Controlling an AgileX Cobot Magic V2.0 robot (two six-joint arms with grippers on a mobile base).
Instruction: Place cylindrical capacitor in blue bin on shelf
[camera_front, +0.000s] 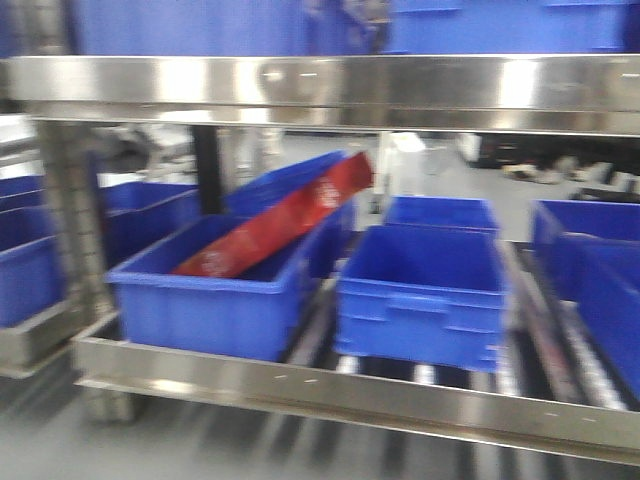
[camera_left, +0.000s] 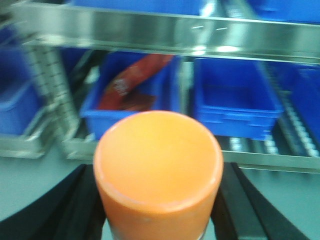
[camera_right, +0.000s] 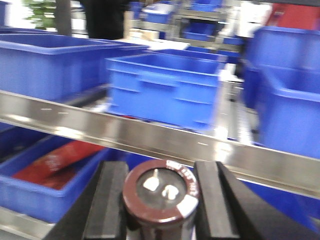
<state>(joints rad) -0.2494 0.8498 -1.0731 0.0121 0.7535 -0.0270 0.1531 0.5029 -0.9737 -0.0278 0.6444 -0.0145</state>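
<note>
The right hand (camera_right: 159, 200) gripped the capacitor (camera_right: 161, 192) tight between its two fingers, just short of the shelf (camera_front: 350, 395). The left hand (camera_left: 157, 215) clasped an orange cylinder (camera_left: 157, 165). On the shelf, the left bin (camera_front: 200, 305) held a red packet (camera_front: 275, 225); the right bin (camera_front: 420, 310) showed only blue floor.

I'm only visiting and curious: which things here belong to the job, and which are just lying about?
Belongs to the job: cylindrical capacitor, held in the right gripper; empty blue bin; steel shelf.
Not part of it: red packet in another bin; orange cylinder in the left gripper.
</note>
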